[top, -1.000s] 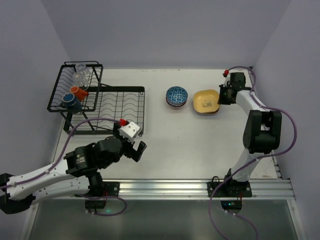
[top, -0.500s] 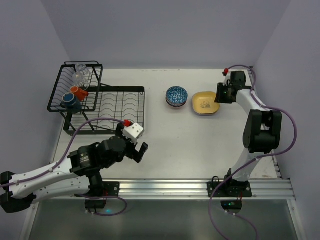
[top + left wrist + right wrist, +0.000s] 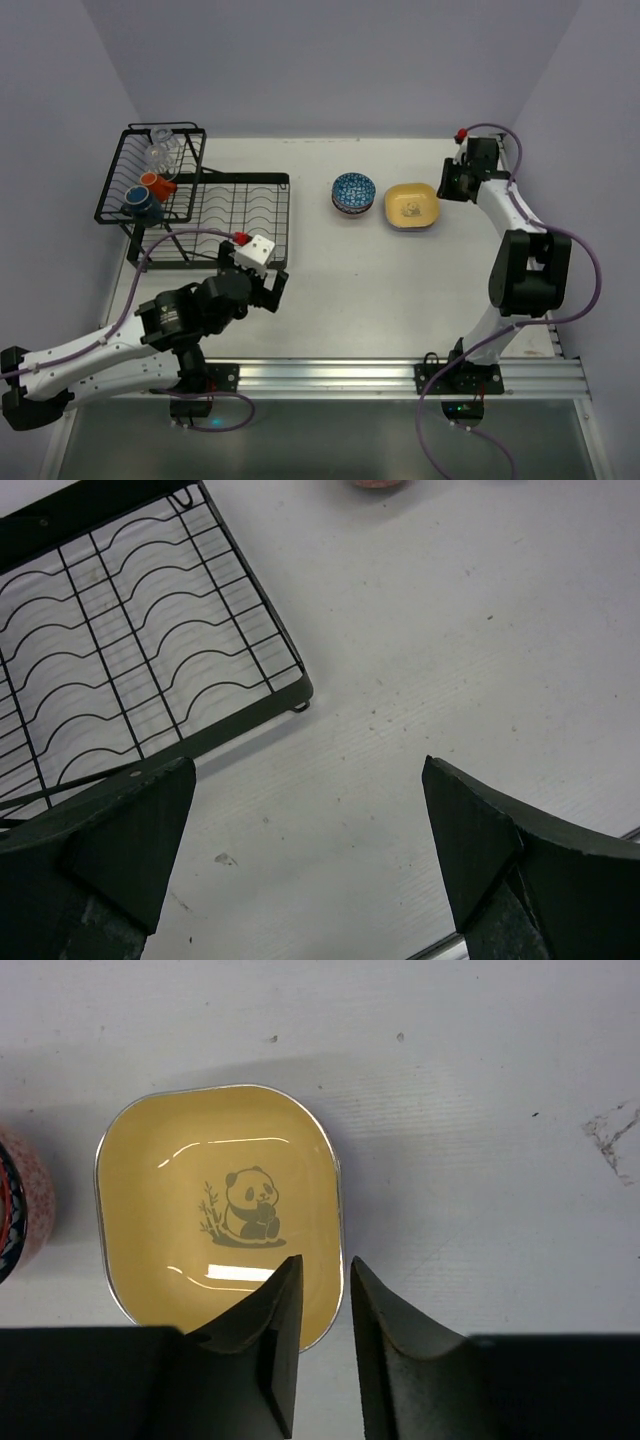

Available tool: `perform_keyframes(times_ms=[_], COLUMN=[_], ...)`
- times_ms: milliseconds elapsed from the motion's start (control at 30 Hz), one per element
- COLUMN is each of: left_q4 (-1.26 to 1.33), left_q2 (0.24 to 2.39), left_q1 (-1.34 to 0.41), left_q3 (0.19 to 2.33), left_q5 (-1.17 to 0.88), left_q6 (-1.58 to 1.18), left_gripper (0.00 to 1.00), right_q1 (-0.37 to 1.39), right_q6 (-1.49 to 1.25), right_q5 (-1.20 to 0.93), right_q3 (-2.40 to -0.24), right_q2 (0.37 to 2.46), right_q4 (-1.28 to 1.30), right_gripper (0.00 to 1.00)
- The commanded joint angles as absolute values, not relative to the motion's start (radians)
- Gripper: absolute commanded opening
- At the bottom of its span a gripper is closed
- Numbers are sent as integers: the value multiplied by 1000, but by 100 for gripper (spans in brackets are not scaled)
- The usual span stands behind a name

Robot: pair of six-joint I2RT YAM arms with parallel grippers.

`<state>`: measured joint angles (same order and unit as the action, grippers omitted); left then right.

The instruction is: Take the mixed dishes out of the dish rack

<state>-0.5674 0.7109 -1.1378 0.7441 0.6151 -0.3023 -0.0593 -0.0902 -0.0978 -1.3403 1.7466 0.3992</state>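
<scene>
A yellow rounded-square plate with a panda print (image 3: 215, 1170) lies on the white table (image 3: 340, 280), right of centre, beside a blue-white patterned bowl (image 3: 353, 190). The right gripper (image 3: 325, 1265) has its jaws slightly apart above the plate's rim. The left gripper (image 3: 310, 770) is spread wide over the table by the corner of the black wire dish rack (image 3: 245, 178). In the upper left, the rack's raised basket holds an orange mug (image 3: 152, 181), a dark mug (image 3: 138, 203) and clear glasses (image 3: 160, 152).

Beneath me lies a white table (image 3: 400, 280), faintly speckled and scuffed, closed in by plain lavender walls (image 3: 330, 60); an aluminium rail (image 3: 350, 378) runs along its near edge.
</scene>
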Motion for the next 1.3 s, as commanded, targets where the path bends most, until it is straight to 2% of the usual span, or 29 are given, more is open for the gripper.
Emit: perform_keyframes(times_ms=[0,100,167,300,367,433,500,533,600,633,667,700,733,767,800,833,900,967,1100,1133,1267], left_q4=[-554,-535,-540,-431,-378,-420,-588,-648,-796,-801,-778,-781,-788,-834,-857,-908,-951,-966,-720,-637,-647], left_q2=[683,663,651,615,610,700,815,936,1038,1104,1129,1158,1223,1262,1305,1395,1472,1540,1502,1502,1594], left_q1=[-1121,-1123,-1123,-1121,-1123,-1123,-1123,-1123,-1114,-1062,-1008,-947,-784,-693,-610,-465,-364,-292,-218,-160,39], left_q3=[781,814,883,977,1003,1114,1253,1404,1538,1628,1666,1743,1781,1825,1904,1942,2043,2074,1889,1872,1923], left_q5=[713,814,836,587,587,736,904,955,1105,1100,1071,952,883,815,663,597,493,479,387,367,178], left_q6=[-363,-460,-506,-387,-370,-385,-397,-397,-420,-394,-364,-344,-336,-334,-324,-319,-304,-292,-146,-123,-48], left_gripper=[100,100,100,100,100,100,100,100,100,100,100,100,100,100,100,100,100,100,100,100,100], right_q1=[-61,-60,-57,-49,-45,-37,-29,-25,-21,-20,-18,-14,-12,-9,-8,-8,-8,-8,-8,-8,-8], right_q6=[-135,-178,-205,-259,-291,-319,-365,-374,-409,-417,-429,-434,-437,-440,-440,-442,-446,-440,-446,-454,-498], right_q5=[-72,-66,-64,-37,-55,-116,-169,-204,-290,-311,-334,-336,-331,-310,-298,-292,-311,-336,-397,-472,-615], right_q3=[-1313,-1232,-1169,-1095,-1080,-1062,-1034,-1010,-980,-956,-944,-924,-917,-910,-901,-896,-865,-844,-773,-758,-700], right_q2=[1763,1706,1587,1335,1208,1134,1033,1004,931,911,873,855,835,816,780,763,703,661,575,548,526], right_q4=[349,285,262,227,238,255,244,242,235,236,247,253,265,293,317,337,371,386,391,379,334], right_gripper=[26,25,25,29,35,43,48,51,62,64,71,74,80,98,99,99,99,99,99,99,99])
